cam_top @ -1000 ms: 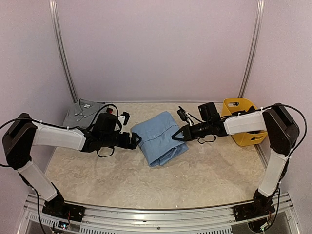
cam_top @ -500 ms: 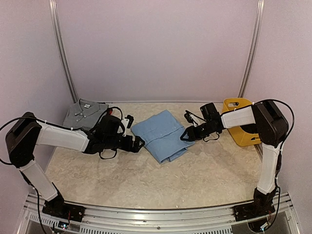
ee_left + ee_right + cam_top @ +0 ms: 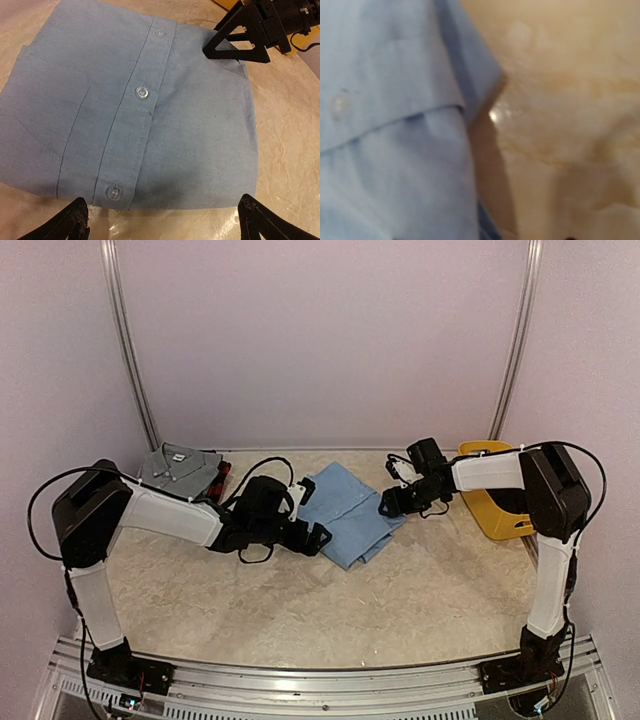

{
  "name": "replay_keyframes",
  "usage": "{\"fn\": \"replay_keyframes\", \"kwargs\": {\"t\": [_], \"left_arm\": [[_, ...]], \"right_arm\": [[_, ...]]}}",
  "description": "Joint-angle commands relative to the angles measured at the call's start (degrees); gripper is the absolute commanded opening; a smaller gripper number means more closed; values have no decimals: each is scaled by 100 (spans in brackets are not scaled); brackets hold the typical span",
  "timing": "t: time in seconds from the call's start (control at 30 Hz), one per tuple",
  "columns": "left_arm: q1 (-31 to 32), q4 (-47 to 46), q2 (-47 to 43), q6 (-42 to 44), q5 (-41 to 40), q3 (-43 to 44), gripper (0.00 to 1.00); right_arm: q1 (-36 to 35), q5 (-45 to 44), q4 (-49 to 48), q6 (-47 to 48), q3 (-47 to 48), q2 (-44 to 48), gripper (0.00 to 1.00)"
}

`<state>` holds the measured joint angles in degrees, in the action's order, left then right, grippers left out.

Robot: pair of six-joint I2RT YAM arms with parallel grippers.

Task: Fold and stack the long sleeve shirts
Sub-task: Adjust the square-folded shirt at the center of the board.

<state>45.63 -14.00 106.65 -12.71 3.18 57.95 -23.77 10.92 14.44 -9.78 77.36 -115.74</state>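
Two grippers flank the folded light blue shirt (image 3: 345,508): the left gripper (image 3: 318,538), jaws spread wide, at one edge; the right gripper (image 3: 386,508), jaws open to an indiscernible extent, touching the opposite edge.

Light blue shirt (image 3: 348,512): folded into a rough rectangle, lying flat near the middle of the table (image 3: 300,610) and turned at an angle. The button placket faces up with clear buttons, and a chest pocket sits beside it.
Grey shirt (image 3: 180,468): folded and flat at the far left, collar on the far side, white neck label (image 3: 178,454) showing. It lies apart from the blue shirt.
Red-and-black plaid shirt (image 3: 222,474): only a thin strip shows at the grey shirt's right edge; its pose is unclear.
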Motion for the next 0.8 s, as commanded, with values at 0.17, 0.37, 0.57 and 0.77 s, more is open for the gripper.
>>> {"fn": "replay_keyframes", "kwargs": {"t": [0.17, 0.37, 0.57, 0.77], "left_arm": [[392, 299, 1169, 613, -837, 1231, 99], [475, 263, 1459, 685, -1162, 1124, 99], [656, 87, 1532, 869, -1135, 797, 99], [807, -169, 1188, 1050, -914, 74, 98]], "right_arm": [[14, 48, -15, 45, 61, 249, 73], [21, 574, -298, 124, 330, 52, 88], [39, 909, -216, 105, 754, -246, 91], [60, 967, -262, 111, 541, -100, 92]]}}
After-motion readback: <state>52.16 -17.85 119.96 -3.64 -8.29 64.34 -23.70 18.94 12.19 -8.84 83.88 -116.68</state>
